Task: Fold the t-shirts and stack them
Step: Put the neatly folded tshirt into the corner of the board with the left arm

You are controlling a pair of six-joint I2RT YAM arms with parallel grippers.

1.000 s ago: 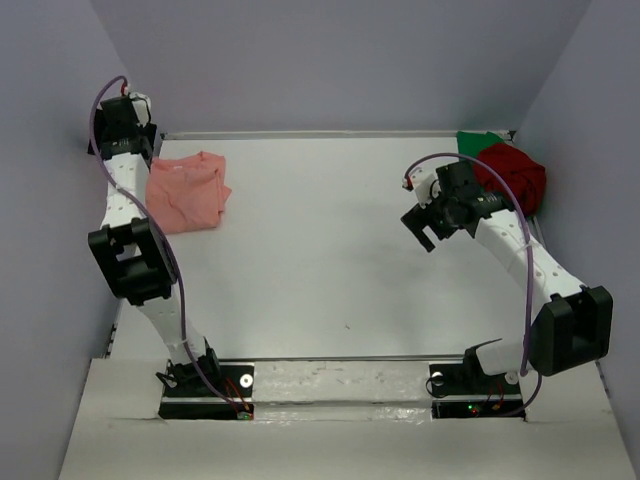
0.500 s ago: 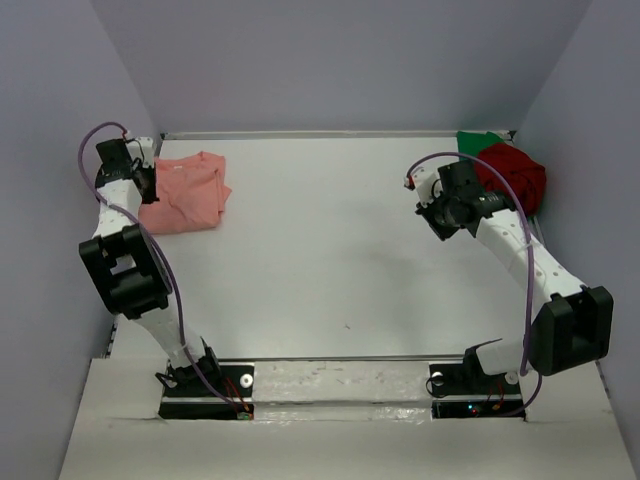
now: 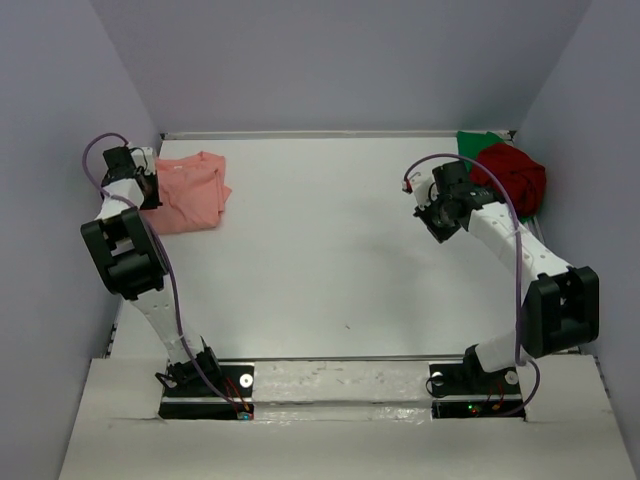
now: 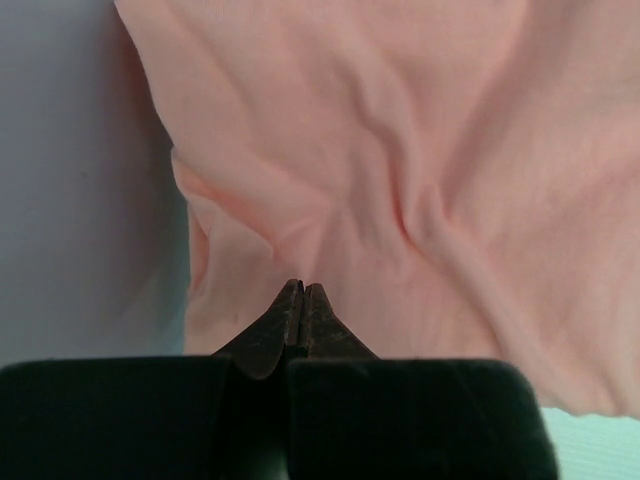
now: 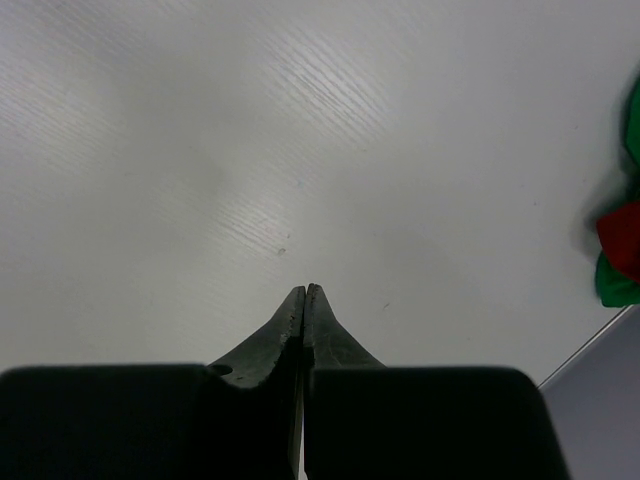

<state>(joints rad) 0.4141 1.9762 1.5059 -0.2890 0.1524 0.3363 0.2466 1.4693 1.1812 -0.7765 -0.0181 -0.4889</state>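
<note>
Early in the task, by the look of it: none of the three t-shirts laid out flat, one folded, nothing stacked.

Hovering with the left end effector (image 4: 302,290) over the salmon-pink t-shirt (image 3: 187,192), roughly folded at the upper left of the overhead view, close against the left wall (image 3: 50,200). Closed there tip to tip, with no fold of cloth seen between the jaws in the wrist view. Holding the right end effector (image 5: 304,292) over bare counter (image 3: 330,260) at centre right, likewise closed on nothing. Just beyond it, in the upper right corner: the dark red t-shirt (image 3: 515,177) bunched on top of the green t-shirt (image 3: 475,142), touching, both tight against the right wall (image 3: 600,150).

Judged as the step in hand: adjusting the folded pink one where it lies. Next: open the left jaws and draw back, leaving the pink one there.

Plenty of open room across the middle and lower part of the counter for spreading and folding. Very little at the left wall and the back edge, so keep the wrist clear there. Same squeeze in the upper right corner when going for the other two.
</note>
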